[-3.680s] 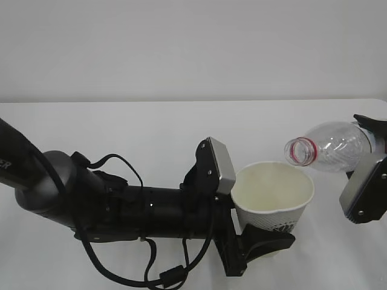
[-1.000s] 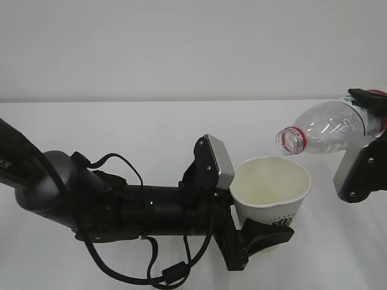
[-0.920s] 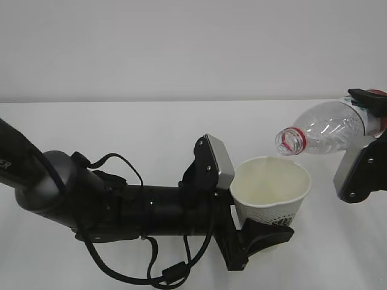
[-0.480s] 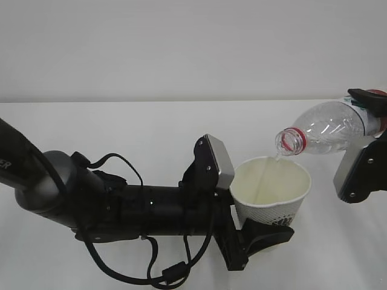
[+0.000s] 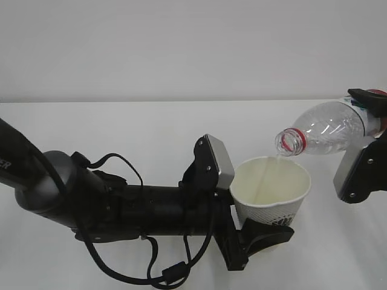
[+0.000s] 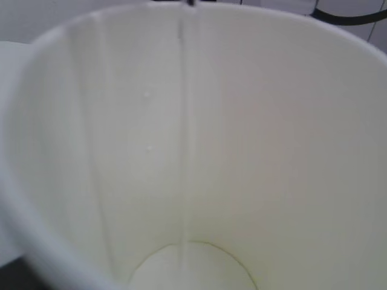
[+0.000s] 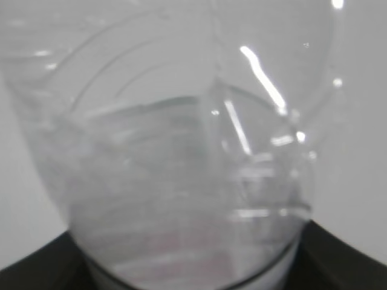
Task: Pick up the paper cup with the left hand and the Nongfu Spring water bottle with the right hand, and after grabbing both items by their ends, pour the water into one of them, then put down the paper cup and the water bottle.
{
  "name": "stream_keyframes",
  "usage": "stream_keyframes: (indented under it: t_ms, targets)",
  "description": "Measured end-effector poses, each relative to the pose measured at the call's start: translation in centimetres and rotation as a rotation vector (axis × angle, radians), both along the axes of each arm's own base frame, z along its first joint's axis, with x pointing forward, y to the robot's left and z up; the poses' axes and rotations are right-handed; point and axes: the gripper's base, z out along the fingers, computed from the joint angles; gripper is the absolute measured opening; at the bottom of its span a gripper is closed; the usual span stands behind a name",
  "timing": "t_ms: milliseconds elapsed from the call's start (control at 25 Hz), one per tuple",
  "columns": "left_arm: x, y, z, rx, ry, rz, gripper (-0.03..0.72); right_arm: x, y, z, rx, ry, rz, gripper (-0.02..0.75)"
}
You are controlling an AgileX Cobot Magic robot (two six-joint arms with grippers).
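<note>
Hidden: I lose the right hand (image 5: 369, 130) at the frame edge; its fingers clamp the Nongfu Spring water bottle (image 5: 323, 132) by its base. One bottle, tilted, mouth over one paper cup (image 5: 272, 193). Left hand (image 5: 257, 238) fingers grip the cup near its bottom, above the white table (image 5: 151, 127). One thin stream of water (image 5: 266, 175) runs inside.

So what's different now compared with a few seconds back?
The right hand lifted and tipped the water bottle mouth-down, and a thin stream of water now runs into the paper cup. The left hand kept the cup almost where it was.
</note>
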Motion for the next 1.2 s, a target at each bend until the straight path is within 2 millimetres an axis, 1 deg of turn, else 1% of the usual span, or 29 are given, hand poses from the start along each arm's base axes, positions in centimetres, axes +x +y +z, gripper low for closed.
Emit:
stream_keyframes:
  t_ms: [1200]
  targets:
    - [0.04, 0.05, -0.16, 0.018, 0.002, 0.006, 0.545, 0.00, 0.02, 0.00, -0.009, -0.002, 0.002, 0.472]
